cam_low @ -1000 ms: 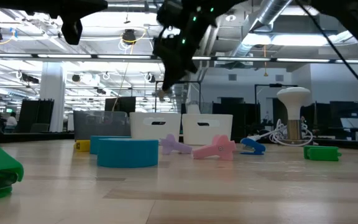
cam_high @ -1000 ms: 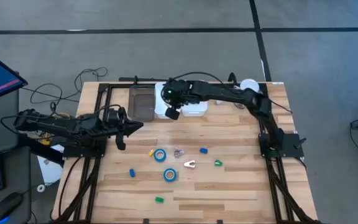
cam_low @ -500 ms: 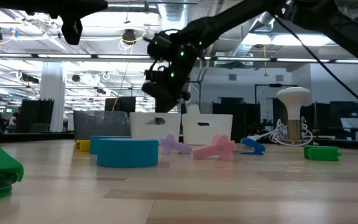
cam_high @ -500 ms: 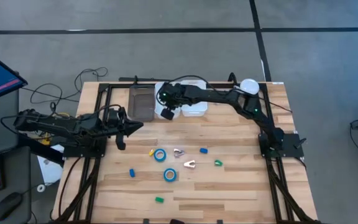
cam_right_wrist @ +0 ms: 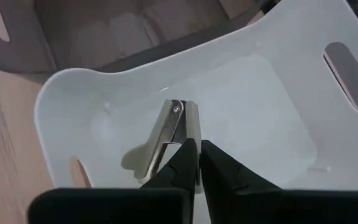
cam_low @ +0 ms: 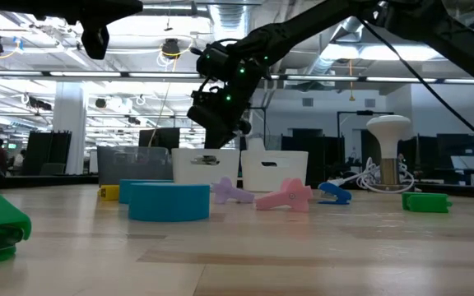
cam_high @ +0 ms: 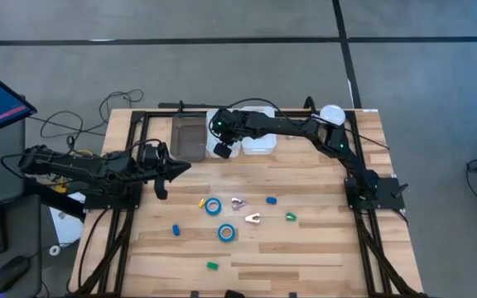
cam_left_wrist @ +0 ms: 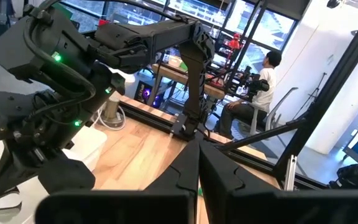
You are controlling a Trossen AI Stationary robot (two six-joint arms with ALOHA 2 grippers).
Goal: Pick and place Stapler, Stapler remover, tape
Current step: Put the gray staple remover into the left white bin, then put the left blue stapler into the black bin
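Note:
My right gripper (cam_high: pixel 222 151) hangs over the left white bin (cam_high: pixel 213 150), shut on a staple remover (cam_right_wrist: pixel 176 124) of bare metal with a pale handle. Two blue tape rolls (cam_high: pixel 214 207) (cam_high: pixel 226 233) lie flat on the table. A pale purple staple remover (cam_high: pixel 238 203) and a pink one (cam_high: pixel 253 218) lie to the right of the rolls. Small staplers are scattered about: blue (cam_high: pixel 271 199), green (cam_high: pixel 291 217), blue (cam_high: pixel 175 230), green (cam_high: pixel 212 266). My left gripper (cam_high: pixel 161 187) waits shut at the table's left edge. My right gripper pinches one metal arm of the staple remover (cam_right_wrist: pixel 191 127) at its fingertips (cam_right_wrist: pixel 189 148), coming from above and pointing down into the bin. The other arm with its pale handle (cam_right_wrist: pixel 135 160) splays off to one side. The remover looks clear of the bin's floor.
A dark see-through bin (cam_high: pixel 189 136) stands left of the white bin, and a second white bin (cam_high: pixel 261 144) stands right of it, all along the far edge. A white lamp-like object (cam_high: pixel 331 113) sits at the far right corner. A small yellow block (cam_high: pixel 201 201) lies by the tape.
My right gripper has moved a little toward the table's left and come down over the left white bin, carrying the staple remover with it. Everything on the table has stayed in place.

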